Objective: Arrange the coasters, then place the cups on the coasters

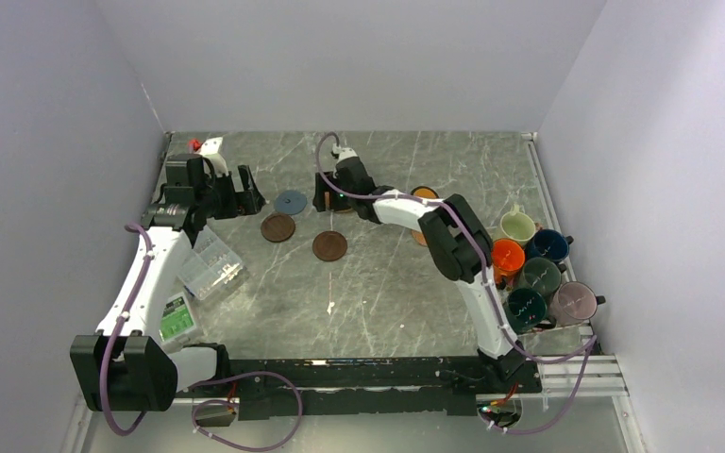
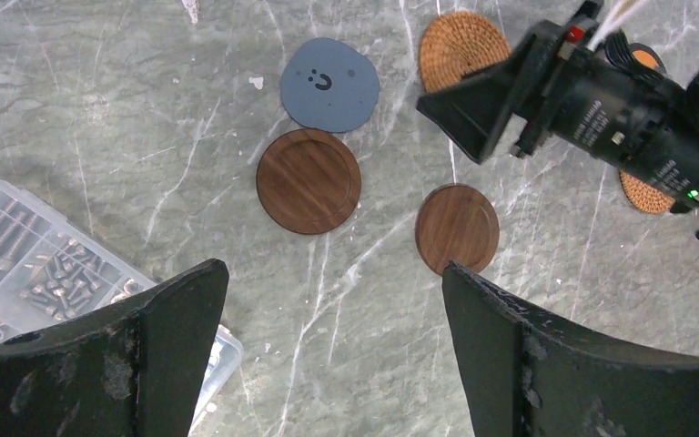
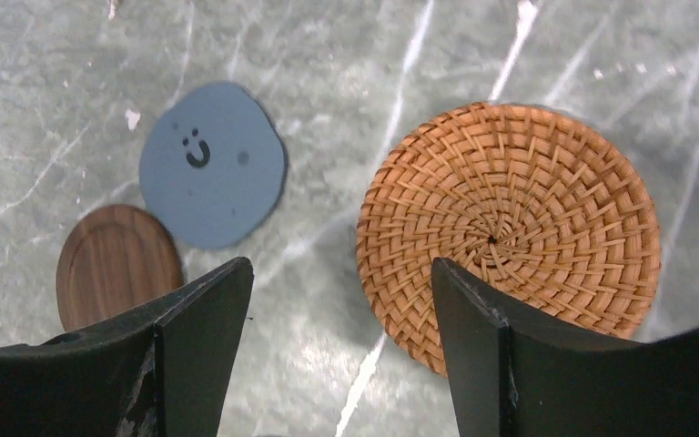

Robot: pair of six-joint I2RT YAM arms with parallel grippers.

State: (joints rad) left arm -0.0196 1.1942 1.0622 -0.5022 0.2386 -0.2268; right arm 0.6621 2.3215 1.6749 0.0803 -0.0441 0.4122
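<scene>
Right gripper (image 3: 339,273), jaws spread and empty, hangs over the table's (image 3: 346,55) far middle; tan woven coaster (image 3: 510,237) lies flat, off-centre beneath one finger (image 3: 546,364), the right arm being nearer.

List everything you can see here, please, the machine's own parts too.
flat coaster: one, blue-grey, far middle of table
wooden coasters: two, dark brown, just nearer than it
woven coasters: two, tan, to its right
rimmed coaster: one, orange with black rim, far side of the right arm
cups: six, cream, dark blue, orange, two dark green, mauve-grey, right edge
clear box: one, transparent, holding screws, left side
second box: one, green label, near left
table: one, grey marble, underneath everything
left claw: one, black, open and empty, left of the coasters
right claw: one, black, open and empty, over a woven coaster
</scene>
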